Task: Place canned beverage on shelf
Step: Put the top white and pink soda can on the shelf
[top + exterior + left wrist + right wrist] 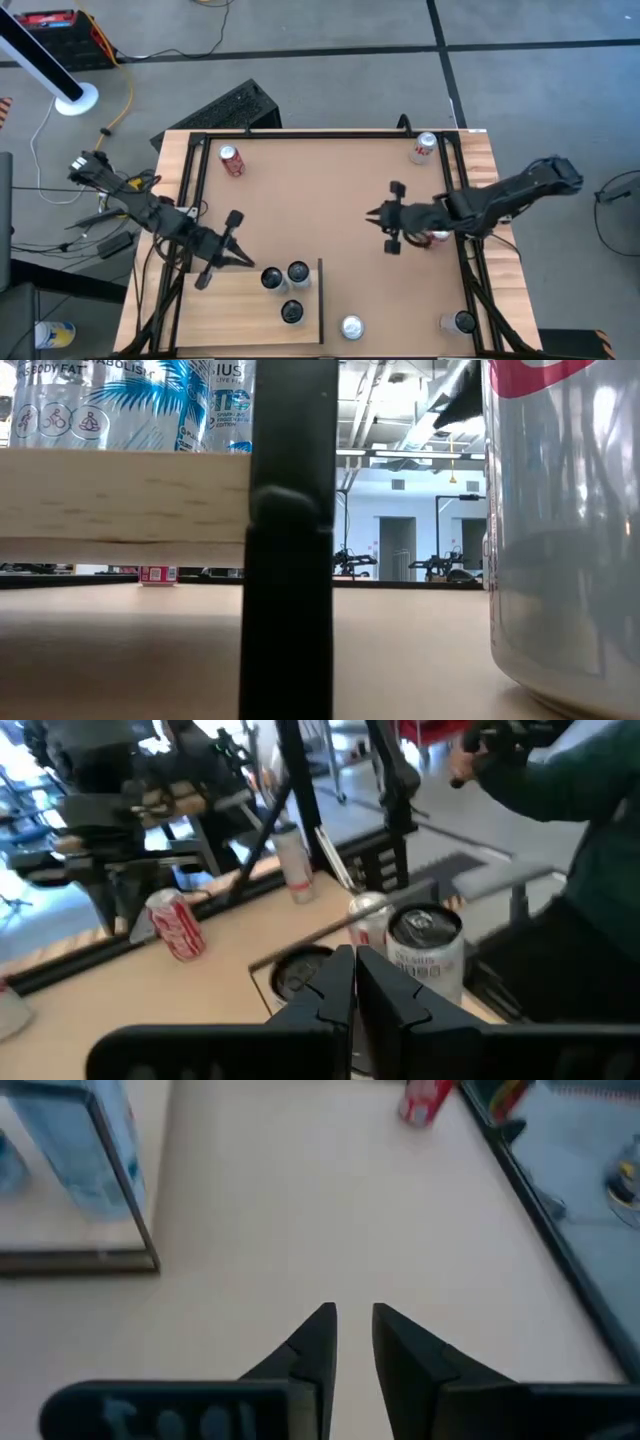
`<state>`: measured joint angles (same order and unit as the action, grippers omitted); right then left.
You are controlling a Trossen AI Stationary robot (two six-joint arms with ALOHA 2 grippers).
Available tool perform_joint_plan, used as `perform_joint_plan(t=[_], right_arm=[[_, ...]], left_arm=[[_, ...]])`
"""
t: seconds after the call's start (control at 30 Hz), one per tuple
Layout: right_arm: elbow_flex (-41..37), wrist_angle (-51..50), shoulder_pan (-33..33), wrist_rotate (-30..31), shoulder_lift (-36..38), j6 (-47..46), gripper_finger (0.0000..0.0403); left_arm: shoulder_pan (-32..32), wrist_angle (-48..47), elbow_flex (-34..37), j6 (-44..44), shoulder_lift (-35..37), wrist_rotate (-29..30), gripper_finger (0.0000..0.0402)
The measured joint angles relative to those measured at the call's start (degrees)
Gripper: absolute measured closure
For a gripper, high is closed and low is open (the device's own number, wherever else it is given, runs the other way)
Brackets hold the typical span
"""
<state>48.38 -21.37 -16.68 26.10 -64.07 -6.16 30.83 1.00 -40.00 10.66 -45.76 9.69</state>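
Grey floor with trailing cables surrounds the brown worktop (320, 200), which a black frame edges. At its near-left corner lies the shelf (230, 315), a pale wood board with a thin black rail along its right side.

Both dark arms reach inward. The left pincer (245, 260) is closed and empty, its tips just beside the shelf's far edge. The right pincer (373, 213) hovers over bare worktop, holding nothing, its fingers (312, 1342) drawn close with only a narrow gap left.

From above, eight cans can be counted. Three cans (286, 288) already stand on the shelf, two in a row and one nearer. Off the shelf there are five: a red can (232, 160) standing far left, a red-and-white can (424, 148) far right, a can (436, 237) partly hidden under the right arm, a silver can (351, 327) just right of the rail, and a dark-topped can (462, 322) near the right frame.

The low view gives print: a pale can on the shelf with blue palm fronds and "BODY FAT". The left wrist view alone shows a person's green sleeve (580, 780) beyond the worktop.
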Motion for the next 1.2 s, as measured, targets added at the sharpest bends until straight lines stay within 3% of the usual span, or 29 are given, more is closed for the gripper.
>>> perform_joint_plan(t=[0.17, 0.3, 0.47, 0.67, 0.83, 1.2], right_arm=[[-17.6, 20.0, 2.0, -2.8, 9.3, 2.3, 0.0313], [-25.3, 29.3, 2.1, -2.8, 12.1, 6.6, 0.0314], [-28.7, 31.7, 1.8, -2.9, 12.6, 8.7, 0.0314], [-28.7, 32.5, 1.8, -3.1, 13.0, 14.5, 0.0314], [-28.7, 35.4, 1.9, -3.1, 13.0, 15.7, 0.0314], [-28.6, 37.3, 1.7, -3.7, 12.7, 13.4, 0.0314]], left_arm=[[-0.1, 5.4, -0.6, -0.5, -3.7, 3.5, 0.0354], [0.0, 11.5, -0.6, -0.3, -6.4, 6.3, 0.0286], [-0.1, 18.6, -0.6, -9.6, -11.8, 9.7, 0.0179], [0.0, 20.6, -0.5, -8.1, -15.8, 9.4, 0.0088], [0.5, 20.3, -0.5, -7.4, -16.3, 6.7, 0.0060], [2.3, 9.9, -0.5, -15.9, -16.2, 5.6, 0.0058]])
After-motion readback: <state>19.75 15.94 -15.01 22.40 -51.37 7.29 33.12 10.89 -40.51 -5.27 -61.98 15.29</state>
